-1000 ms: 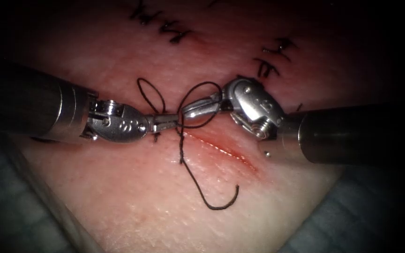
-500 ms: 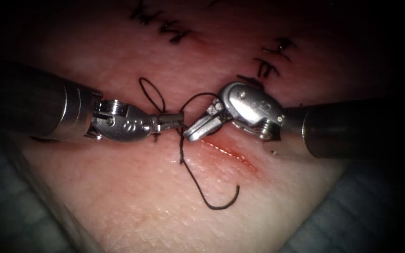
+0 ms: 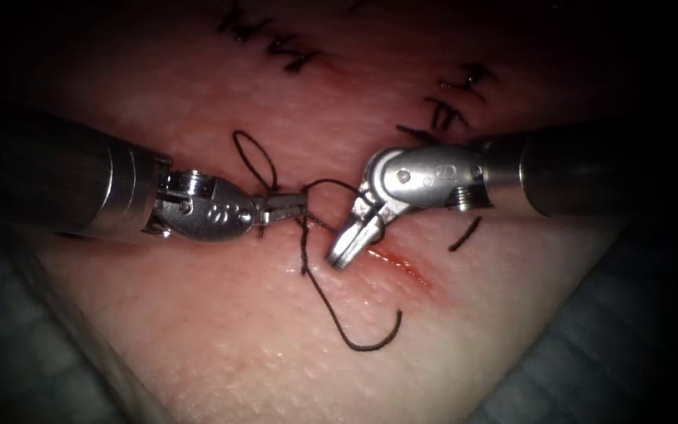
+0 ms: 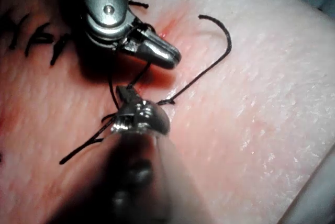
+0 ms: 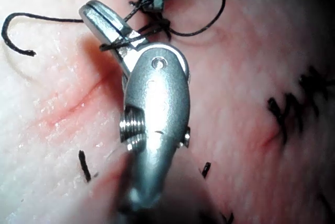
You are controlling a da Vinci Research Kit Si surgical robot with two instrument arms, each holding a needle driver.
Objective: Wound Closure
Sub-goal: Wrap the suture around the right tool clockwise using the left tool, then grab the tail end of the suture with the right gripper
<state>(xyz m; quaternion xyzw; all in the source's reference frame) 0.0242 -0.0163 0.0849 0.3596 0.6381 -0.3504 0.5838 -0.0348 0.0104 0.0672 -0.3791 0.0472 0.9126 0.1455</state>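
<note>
- Well, the left arm's silver two-jawed tool [image 3: 288,206] sat closed on the thin black thread [image 3: 305,245] just left of the cut's upper end.
- Its neighbour, the right arm's silver tool [image 3: 348,247], pointed down at the red, wet-looking cut [image 3: 394,263] in the pale pink tissue [image 3: 237,330], jaws together; a loop of thread draped around them.
- No needle was visible to me.
- A loose thread tail curled on the tissue below the cut.

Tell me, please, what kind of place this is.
Most likely a bench for surgical suturing practice. Two robot tools, the left tool holding black thread and the right tool with thread around its jaws, work over a cut in pale tissue, with finished stitches nearby.
</note>
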